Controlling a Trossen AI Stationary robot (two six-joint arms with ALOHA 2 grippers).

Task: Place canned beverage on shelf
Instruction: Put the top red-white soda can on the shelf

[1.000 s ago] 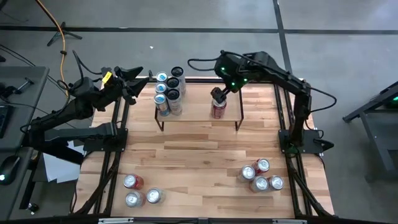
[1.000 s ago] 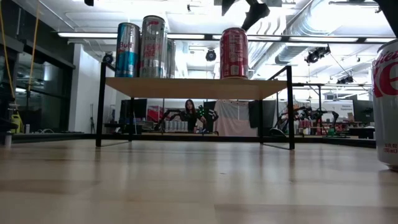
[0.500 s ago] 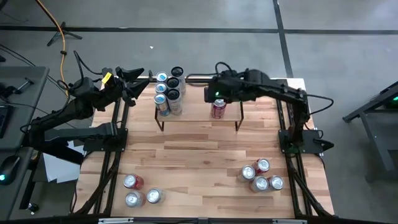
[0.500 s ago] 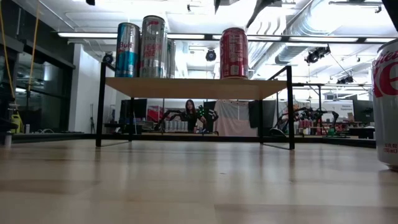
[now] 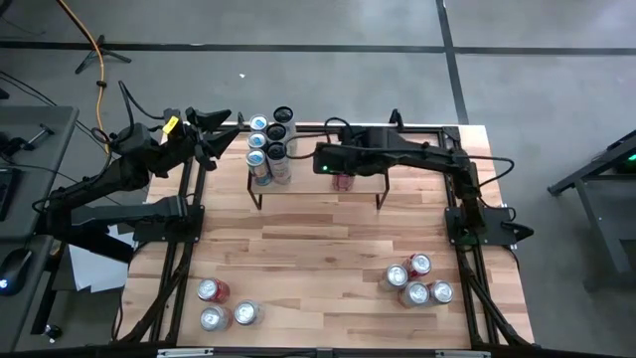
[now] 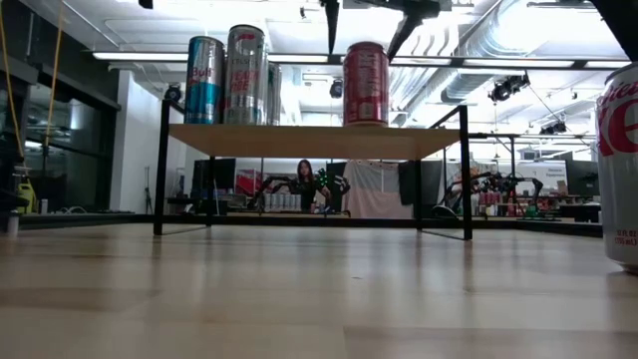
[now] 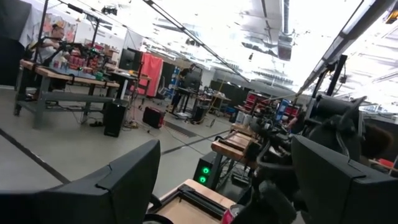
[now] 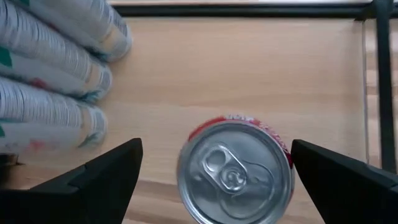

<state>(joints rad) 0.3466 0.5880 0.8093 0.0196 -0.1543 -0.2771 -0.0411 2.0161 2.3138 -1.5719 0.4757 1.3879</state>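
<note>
Grasping step still under way: red can (image 6: 366, 84) stands on the shelf (image 6: 314, 141), right gripper (image 8: 214, 180) spread wide above it, not touching; next, grasp the red can

The low shelf (image 6: 314, 141) has a light wood plank top and thin black metal legs. On the shelf, the round red can with a silver lid (image 8: 235, 171) stands right of the blue-and-silver tall cans (image 6: 227, 78).
</note>
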